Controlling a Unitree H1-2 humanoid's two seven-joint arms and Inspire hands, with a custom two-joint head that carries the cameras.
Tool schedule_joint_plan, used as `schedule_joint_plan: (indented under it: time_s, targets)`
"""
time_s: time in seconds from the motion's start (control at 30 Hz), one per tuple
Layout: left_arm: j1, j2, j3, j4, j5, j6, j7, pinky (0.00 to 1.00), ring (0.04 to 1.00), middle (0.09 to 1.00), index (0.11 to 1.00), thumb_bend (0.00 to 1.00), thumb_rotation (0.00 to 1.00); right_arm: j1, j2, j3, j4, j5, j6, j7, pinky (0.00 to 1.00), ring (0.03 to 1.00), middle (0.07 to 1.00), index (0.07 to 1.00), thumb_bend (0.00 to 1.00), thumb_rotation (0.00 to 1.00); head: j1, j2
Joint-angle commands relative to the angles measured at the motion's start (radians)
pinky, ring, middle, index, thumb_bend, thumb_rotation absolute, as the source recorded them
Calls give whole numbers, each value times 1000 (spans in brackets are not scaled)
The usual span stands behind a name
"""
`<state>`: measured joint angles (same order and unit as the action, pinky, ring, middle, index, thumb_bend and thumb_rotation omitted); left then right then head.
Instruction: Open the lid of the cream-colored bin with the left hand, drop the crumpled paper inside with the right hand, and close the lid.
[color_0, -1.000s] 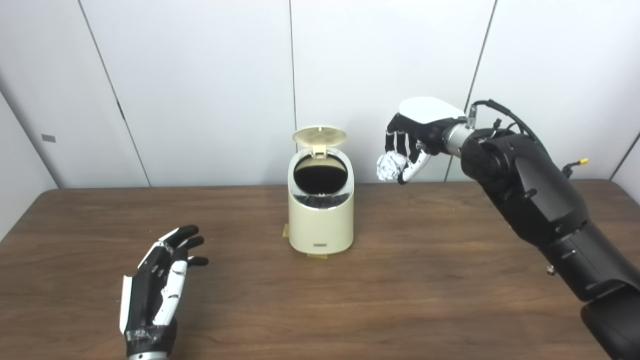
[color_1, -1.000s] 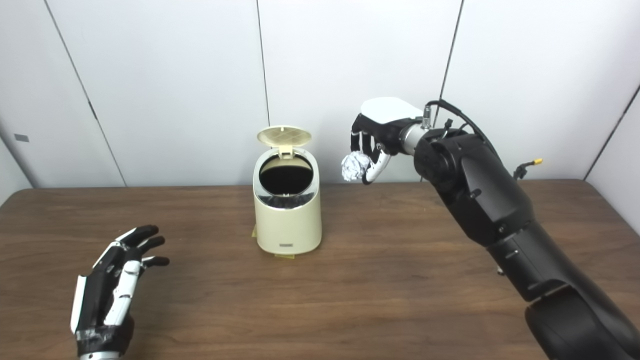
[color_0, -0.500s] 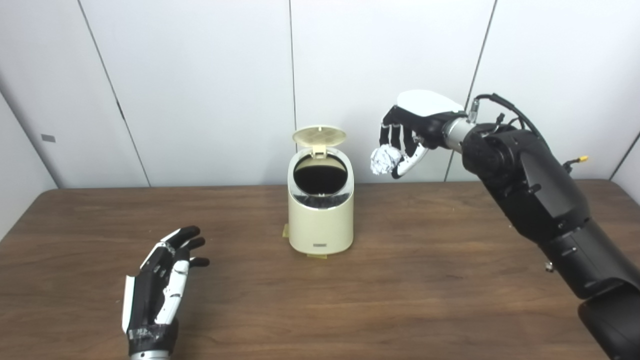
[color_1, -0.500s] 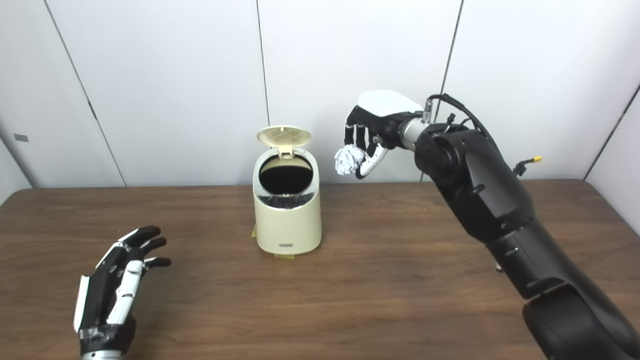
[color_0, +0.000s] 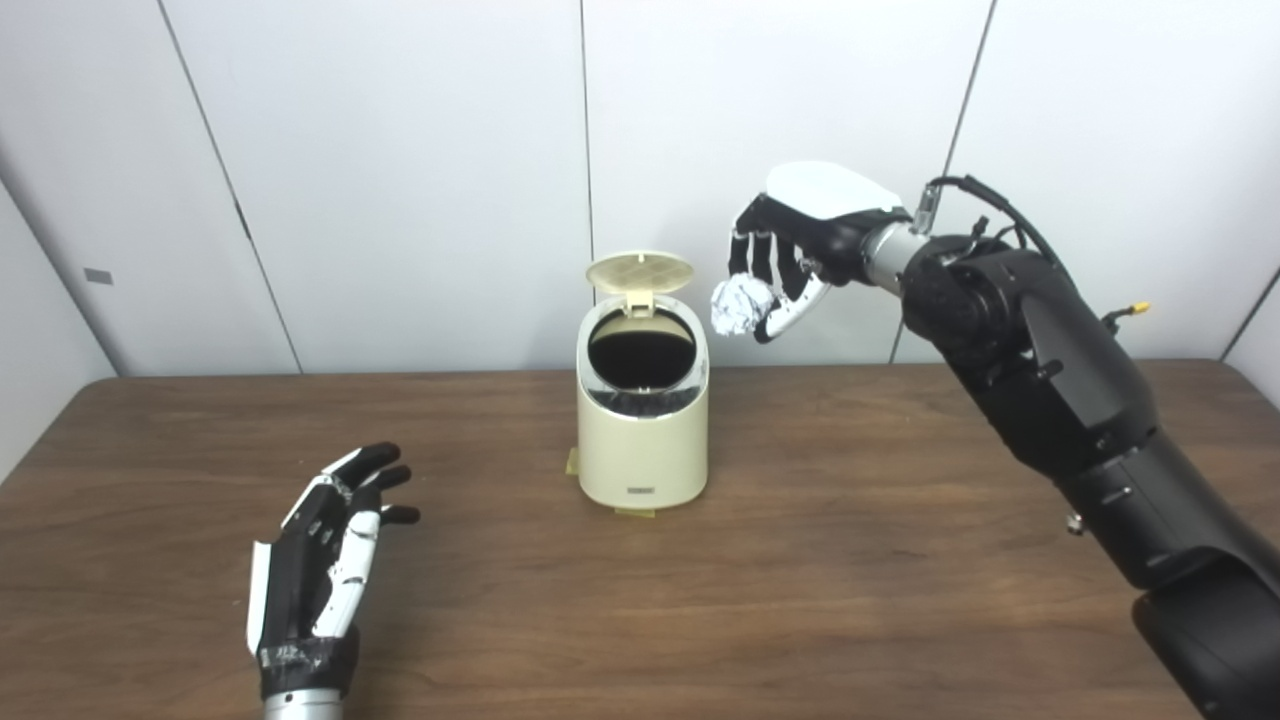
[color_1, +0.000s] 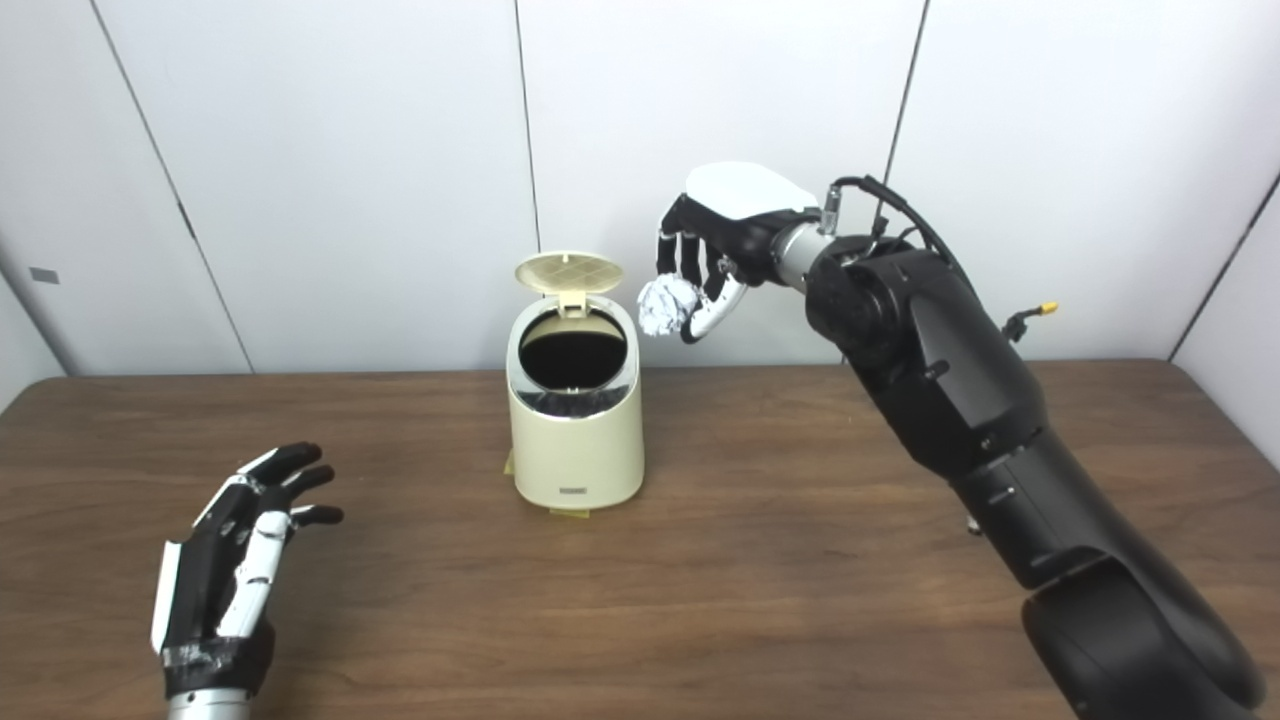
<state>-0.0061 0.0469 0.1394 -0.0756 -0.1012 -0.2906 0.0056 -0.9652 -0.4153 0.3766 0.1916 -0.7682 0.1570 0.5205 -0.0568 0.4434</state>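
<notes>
Right hand (color_0: 790, 255) moved binward | clutching crumpled white paper (color_0: 738, 305) | lid (color_0: 640, 271) up

You face a dark wooden desk (color_0: 800, 600) whose far edge meets a wall of plain white panels (color_0: 400, 150) split by thin dark seams.

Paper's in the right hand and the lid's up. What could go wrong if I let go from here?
1. The paper ball in the right hand hangs to the right of the bin, not over its opening, so released now it would likely land on the table.
2. Carrying it further across, the fingers could clip the raised lid and knock it shut.
3. The left hand waits open, well away from the bin, so nothing steadies it.
</notes>
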Motion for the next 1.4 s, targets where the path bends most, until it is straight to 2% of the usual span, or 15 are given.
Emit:
schedule_joint_plan:
  time_s: [0.0, 0.33, 0.5, 0.6, 0.83, 0.93, 1.03, 1.07, 1.2, 1.37]
  targets:
    - [-32, -2, -2, -7, 13, -38, 9, 572, 738, 777, 745, 400, 541, -66, 9, -19, -9, 0, 5, -31, 258, 406, 481, 494, 520, 0, 0, 1]
    - [-32, -6, -1, -5, 13, -47, 14, 579, 740, 774, 744, 403, 538, -63, 39, -13, 6, 0, -13, -53, 258, 392, 476, 507, 518, 0, 9, -2]
    - [-32, -4, -5, -8, 11, -43, 17, 574, 745, 780, 744, 401, 538, -61, 48, -11, 15, 3, -23, -56, 167, 358, 433, 514, 514, 0, 11, -2]
    - [-33, -6, -5, -9, 14, -44, 20, 570, 736, 776, 743, 382, 531, -57, 53, -9, 11, -1, -23, -62, 146, 399, 482, 484, 520, 0, 13, -3]
    - [-34, -9, -8, -14, 22, -39, 25, 578, 732, 773, 744, 392, 545, -51, 69, -14, 3, 16, -8, -54, 160, 361, 431, 511, 515, 0, 20, -4]
    - [-33, -7, -8, -14, 19, -38, 23, 584, 739, 776, 747, 389, 537, -51, 73, -12, 8, 21, 2, -45, 164, 372, 431, 508, 517, 0, 24, -5]
    - [-33, -6, -7, -15, 18, -37, 22, 591, 744, 778, 747, 383, 529, -51, 76, -12, 10, 26, 17, -39, 161, 420, 481, 481, 521, 0, 24, -5]
    - [-32, -6, -7, -16, 18, -35, 23, 592, 743, 777, 746, 378, 527, -50, 78, -13, 9, 29, 25, -36, 179, 398, 456, 494, 520, 0, 24, -5]
    - [-32, -6, -6, -13, 21, -41, 24, 587, 738, 770, 743, 385, 522, -51, 80, -9, 6, 32, 44, -23, 251, 407, 481, 494, 520, 0, 24, -5]
    - [-31, -13, -7, -19, 26, -34, 30, 579, 741, 774, 742, 386, 528, -42, 82, -4, -3, 18, 66, -18, 237, 403, 468, 497, 520, 0, 24, -3]
